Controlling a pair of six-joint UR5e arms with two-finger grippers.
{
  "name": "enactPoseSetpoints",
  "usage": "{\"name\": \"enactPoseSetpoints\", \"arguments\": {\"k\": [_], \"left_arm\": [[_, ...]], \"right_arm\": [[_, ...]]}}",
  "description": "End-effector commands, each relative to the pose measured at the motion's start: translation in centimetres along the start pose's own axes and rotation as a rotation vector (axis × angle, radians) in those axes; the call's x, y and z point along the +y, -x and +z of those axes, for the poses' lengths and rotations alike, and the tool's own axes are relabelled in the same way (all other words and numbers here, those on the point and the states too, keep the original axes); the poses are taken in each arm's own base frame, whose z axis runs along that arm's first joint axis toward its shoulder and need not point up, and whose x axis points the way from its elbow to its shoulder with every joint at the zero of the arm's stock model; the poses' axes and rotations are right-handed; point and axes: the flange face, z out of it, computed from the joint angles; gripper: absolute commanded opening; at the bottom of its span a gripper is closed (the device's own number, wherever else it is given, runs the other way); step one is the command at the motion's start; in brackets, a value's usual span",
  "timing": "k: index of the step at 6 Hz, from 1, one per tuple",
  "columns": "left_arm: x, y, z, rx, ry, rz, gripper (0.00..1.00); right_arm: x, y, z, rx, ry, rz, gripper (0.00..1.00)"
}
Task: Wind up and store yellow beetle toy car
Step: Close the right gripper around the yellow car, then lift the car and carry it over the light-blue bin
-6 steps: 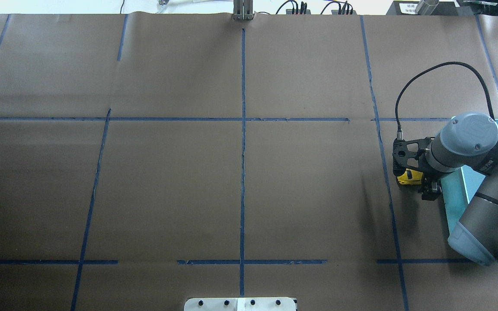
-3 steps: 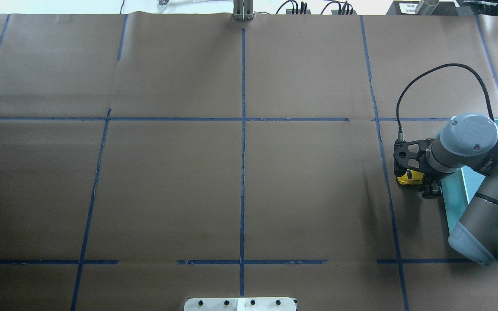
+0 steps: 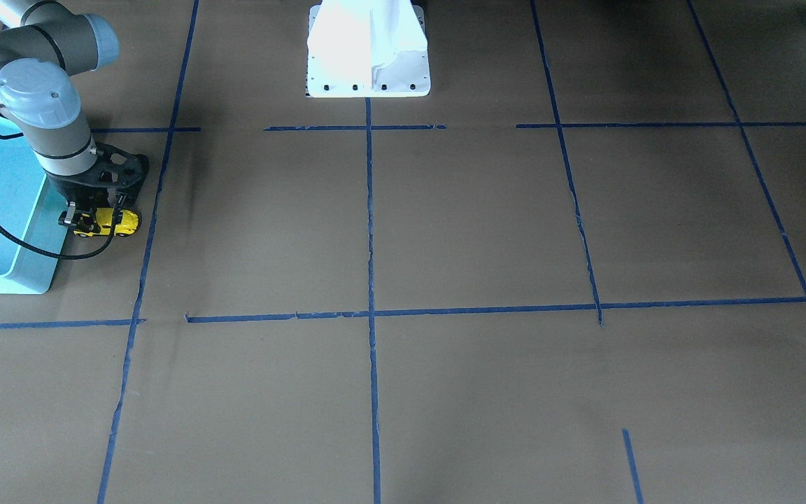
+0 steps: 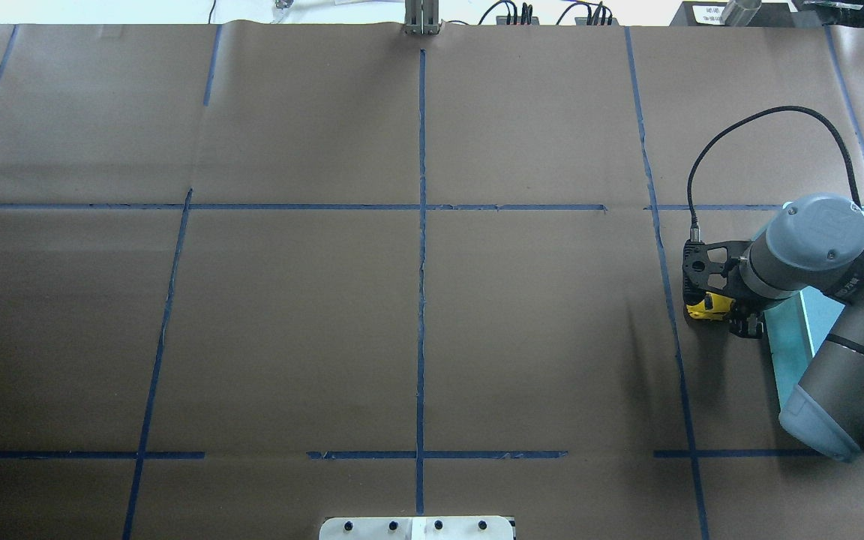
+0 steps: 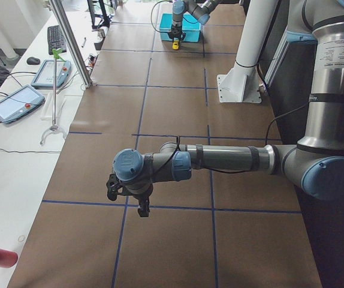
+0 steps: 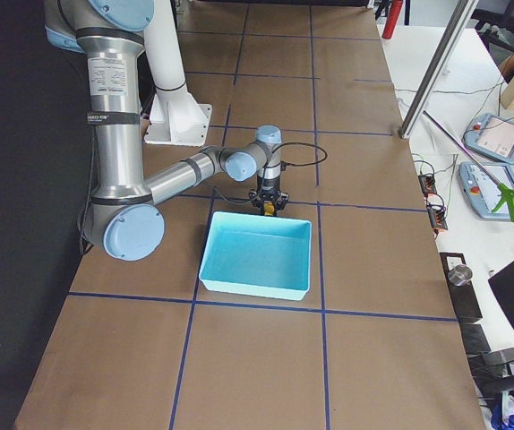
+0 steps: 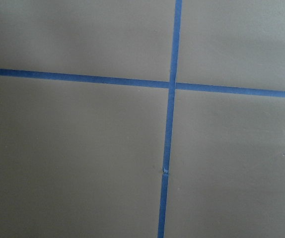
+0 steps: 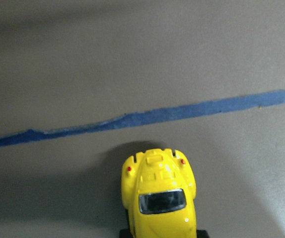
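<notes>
The yellow beetle toy car stands on the brown table paper, just left of the light blue bin. My right gripper reaches straight down over it, shut on the car's sides. The front-facing view shows the car between the fingers of that gripper, wheels on the table, beside the bin. In the right wrist view the car fills the bottom centre, with a blue tape line beyond it. My left gripper hovers over bare table far away; it is wide open.
The bin shows nothing inside it. Blue tape lines divide the table paper into squares. The white robot base stands at the table's near middle edge. A black cable loops off the right wrist.
My right gripper has lowered slightly and closed on the car. The rest looks the same.
</notes>
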Motion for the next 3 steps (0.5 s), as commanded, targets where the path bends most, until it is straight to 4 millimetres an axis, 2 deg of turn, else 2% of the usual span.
{"name": "enactPoseSetpoints", "arguments": {"k": [1,2,3], "left_arm": [[0.0,-0.2,-0.2,0.000,-0.003,0.004,1.00],[0.0,-0.3,-0.2,0.000,-0.004,0.005,1.00],[0.1,-0.2,-0.2,0.000,-0.003,0.004,1.00]], "right_arm": [[-0.2,0.8,-5.7,0.038,-0.069,-0.007,0.00],[1.4,1.4,-8.9,0.041,-0.095,0.008,0.00],[4.4,0.6,-12.2,0.022,-0.106,0.055,0.00]]}}
